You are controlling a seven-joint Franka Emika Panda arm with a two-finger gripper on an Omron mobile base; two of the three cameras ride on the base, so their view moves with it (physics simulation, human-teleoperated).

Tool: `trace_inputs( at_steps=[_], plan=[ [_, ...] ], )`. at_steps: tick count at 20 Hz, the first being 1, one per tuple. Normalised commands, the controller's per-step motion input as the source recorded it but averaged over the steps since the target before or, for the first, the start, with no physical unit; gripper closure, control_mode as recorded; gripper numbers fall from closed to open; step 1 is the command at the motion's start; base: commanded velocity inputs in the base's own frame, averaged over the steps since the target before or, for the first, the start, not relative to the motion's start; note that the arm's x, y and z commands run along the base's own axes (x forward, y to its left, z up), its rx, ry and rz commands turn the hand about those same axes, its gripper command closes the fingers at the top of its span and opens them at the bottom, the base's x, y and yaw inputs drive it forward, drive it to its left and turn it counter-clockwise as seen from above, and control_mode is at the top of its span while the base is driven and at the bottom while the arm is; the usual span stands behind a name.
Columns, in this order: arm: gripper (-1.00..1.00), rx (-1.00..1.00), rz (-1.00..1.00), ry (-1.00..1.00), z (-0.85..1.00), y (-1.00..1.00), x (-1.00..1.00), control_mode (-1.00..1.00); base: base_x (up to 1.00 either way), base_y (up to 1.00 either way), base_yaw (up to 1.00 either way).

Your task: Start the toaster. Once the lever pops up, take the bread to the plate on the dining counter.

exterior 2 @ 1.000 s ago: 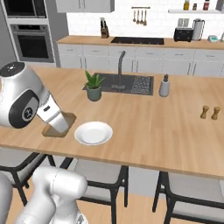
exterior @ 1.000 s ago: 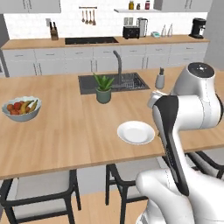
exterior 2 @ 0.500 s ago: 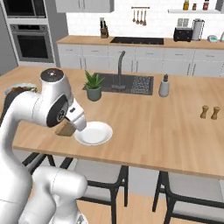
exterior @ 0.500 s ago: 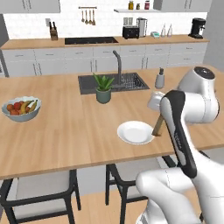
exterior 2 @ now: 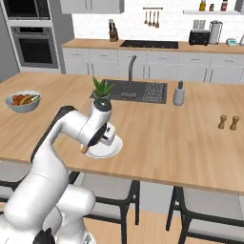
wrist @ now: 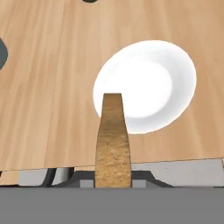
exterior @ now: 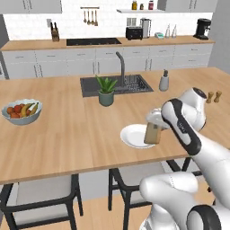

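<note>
Hand view: the bread [wrist: 113, 144] is clamped edge-on in the pincer [exterior: 154, 127], held over the near rim of the plate [wrist: 146, 83] on the desk [exterior: 67, 134]. Toasting and carrying appear finished; only lowering and release are left.

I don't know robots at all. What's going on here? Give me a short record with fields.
place: dining counter in a kitchen
gripper: shut on the bread
bread: held on edge above the near side of the plate
plate: white, bare, near the counter's front edge
toaster: on the far back counter
also on the counter: fruit bowl, potted plant
left to do: set the bread on the plate
</note>
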Motion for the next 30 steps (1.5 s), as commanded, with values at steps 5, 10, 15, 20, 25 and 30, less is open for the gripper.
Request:
trace_inputs(
  at_steps=[5,10,15,20,25,30],
  plan=[
    [1.00,0.07,0.30,0.00,-0.42,-0.02,1.00,-1.00,0.00,0.00,0.00],
    [1.00,0.11,0.23,0.00,-0.29,-0.02,0.89,-1.00,0.00,0.00,0.00],
    [1.00,0.09,0.12,0.00,-0.41,0.00,0.53,-1.00,0.00,0.00,0.00],
    [1.00,0.13,0.07,0.00,-0.36,-0.03,0.38,-1.00,0.00,0.00,0.00],
    [1.00,0.10,0.02,0.00,-0.34,0.00,0.02,-1.00,0.00,0.00,0.00],
    [-1.00,0.01,0.00,0.00,-0.14,0.00,-0.05,-1.00,0.00,0.00,0.00]
  ],
)
